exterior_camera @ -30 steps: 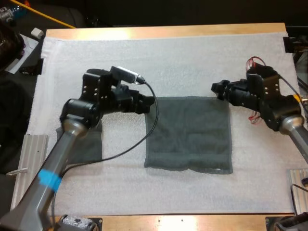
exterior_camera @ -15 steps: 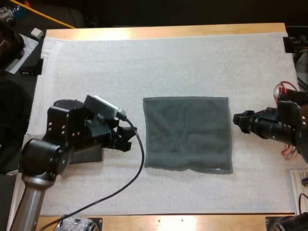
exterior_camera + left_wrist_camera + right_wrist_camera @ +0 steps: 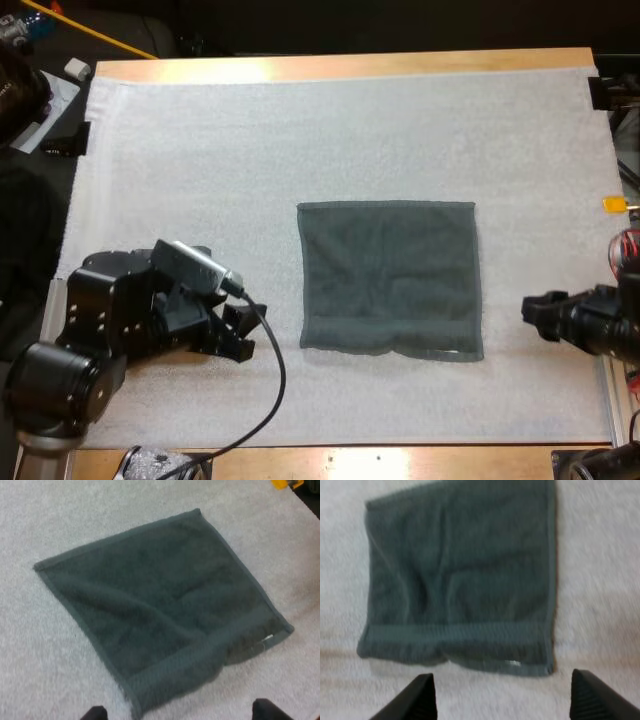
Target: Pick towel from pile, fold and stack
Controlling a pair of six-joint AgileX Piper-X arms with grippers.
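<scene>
High view: towel (image 3: 390, 278) lies flat mid-frame on the mat (image 3: 350, 130), square to it. Left gripper (image 3: 243, 333) sits lower left, off the towel's lower-left corner and clear of it; right gripper (image 3: 531, 316) is at the right edge of frame, beside the lower-right corner, also clear. Both carry nothing.

I read the step as drawing both arms back, away from the towel. To do the fold well afterwards:
- pinch both bottom corners at once, same depth, right on the hem
- lift level
- carry up to the top edge and match corners before letting go
- the bottom edge bulges a bit right of centre, so draw it taut first or the fold sets crooked

Left wrist view: fingers (image 3: 264, 711) stand apart, nothing between them; towel just ahead, its hem slightly puckered by the label (image 3: 268, 638).

Right wrist view: fingers (image 3: 592, 696) spread wide, released; towel's hem edge just ahead of them, label at its corner.

Versus 1 s ago in the high view: both grippers were up at the towel's top corners; at 0.5 s ago, partway down its sides; now pulled back level with its lower part. The towel hasn't shifted.
</scene>
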